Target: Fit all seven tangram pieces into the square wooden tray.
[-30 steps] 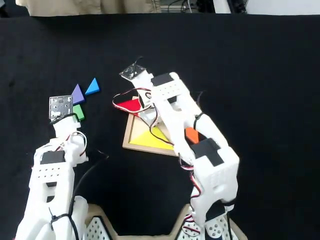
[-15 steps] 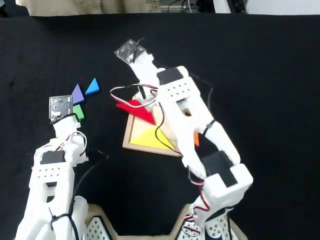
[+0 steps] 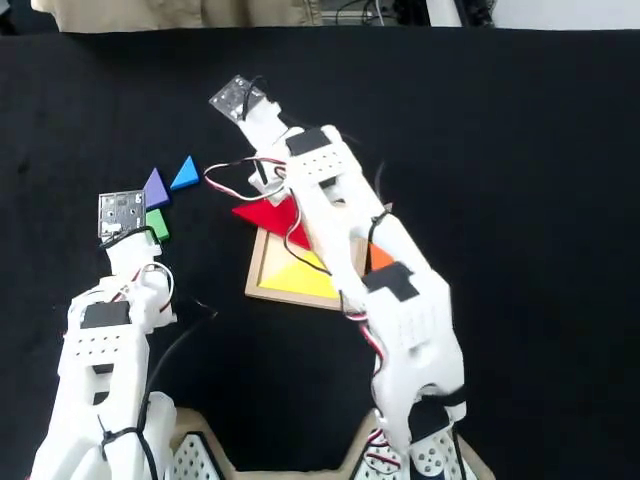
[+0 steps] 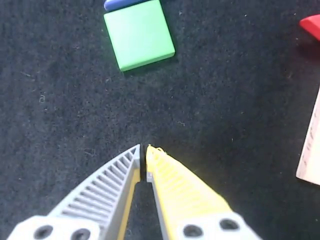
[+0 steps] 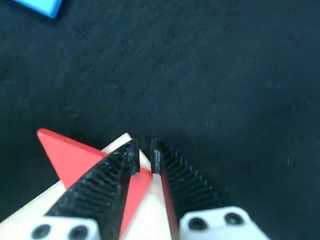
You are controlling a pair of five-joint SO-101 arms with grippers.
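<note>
The square wooden tray (image 3: 262,284) lies at mid-table with a yellow triangle (image 3: 296,276) inside and an orange piece (image 3: 380,257) at its right side. My right gripper (image 5: 144,149) is over the tray's far left corner (image 5: 125,137), shut above the red triangle (image 5: 70,152), which hangs out past that corner (image 3: 268,214). A green square (image 4: 139,34), a purple triangle (image 3: 155,187) and a blue triangle (image 3: 185,173) lie on the cloth to the left. Just short of the green square, my left gripper (image 4: 145,154) is shut and holds nothing.
Black cloth covers the table. The right arm (image 3: 360,250) lies across the tray and hides much of its inside. The tray's edge (image 4: 311,150) and a red tip (image 4: 312,24) lie off to the side of my left gripper.
The right arm swung its wrist toward the far left, and the red triangle stayed over the tray's corner. The left arm stayed still.
</note>
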